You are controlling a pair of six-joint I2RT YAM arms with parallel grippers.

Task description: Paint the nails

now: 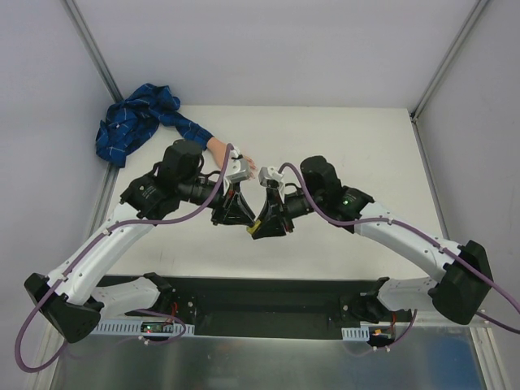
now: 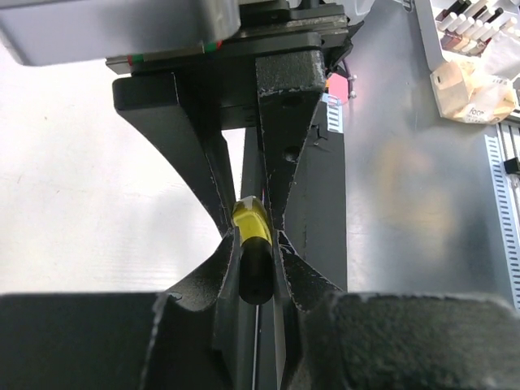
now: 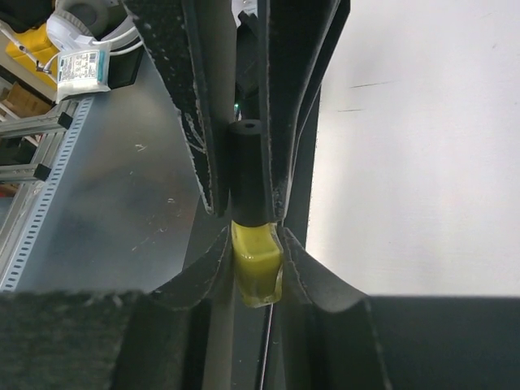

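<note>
A small nail polish bottle is held between both grippers above the table's middle. Its yellow glass body (image 3: 258, 268) is clamped in my right gripper (image 3: 258, 276). Its black cap (image 2: 256, 272) is clamped in my left gripper (image 2: 256, 280). In the top view the two grippers meet tip to tip, left (image 1: 246, 219) and right (image 1: 266, 225). The mannequin hand (image 1: 218, 147) with its blue plaid sleeve (image 1: 142, 120) lies at the back left, behind the left wrist. Much of the pinkish hand (image 1: 251, 165) shows; only part of it is hidden by the wrist.
The plaid cloth bunches against the left frame post (image 1: 106, 77). The black base plate (image 1: 268, 305) runs along the near edge. The left wrist view shows a rack of small bottles (image 2: 467, 24) and a crumpled bag (image 2: 475, 89) off the table.
</note>
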